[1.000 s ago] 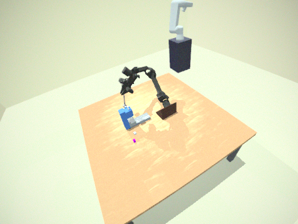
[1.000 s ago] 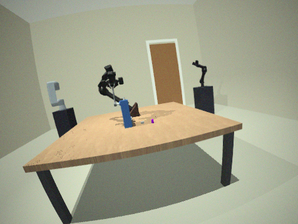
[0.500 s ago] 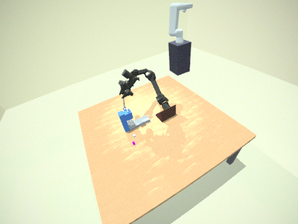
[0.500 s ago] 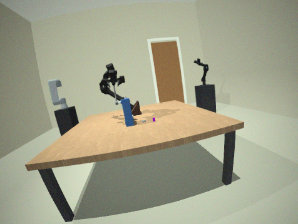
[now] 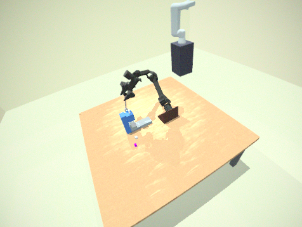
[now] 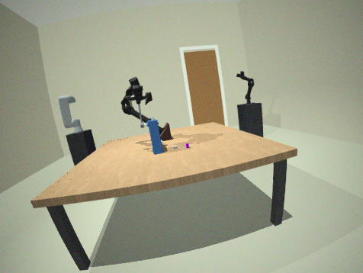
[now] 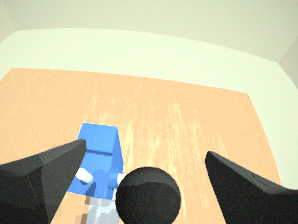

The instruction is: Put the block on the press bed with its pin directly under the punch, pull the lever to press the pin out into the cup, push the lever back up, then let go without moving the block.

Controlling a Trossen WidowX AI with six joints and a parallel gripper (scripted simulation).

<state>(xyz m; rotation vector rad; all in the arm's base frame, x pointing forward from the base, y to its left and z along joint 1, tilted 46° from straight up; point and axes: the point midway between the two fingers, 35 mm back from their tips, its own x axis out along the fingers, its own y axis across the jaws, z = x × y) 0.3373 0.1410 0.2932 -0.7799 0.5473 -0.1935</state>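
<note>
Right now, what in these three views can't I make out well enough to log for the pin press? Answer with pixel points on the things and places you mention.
- Lower end of the lever [image 5: 125,104] [image 6: 140,113]: hidden in the wrist view behind the black ball [image 7: 148,196].
- Pin under the punch: too small in the top view; the blue press [image 5: 127,122] [image 6: 155,137] [image 7: 101,137] blocks the exterior view.
- Magenta piece [image 5: 136,145] [image 6: 187,146]: too small to identify in the top and exterior views.

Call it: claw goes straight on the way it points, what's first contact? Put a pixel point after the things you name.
Likely the black ball [image 7: 148,196], apparently the knob of the lever [image 5: 125,104] [image 6: 140,114], between the open claw's [image 5: 124,96] [image 6: 143,102] [image 7: 145,148] fingers; its depth from the fingertips is unclear.
</note>
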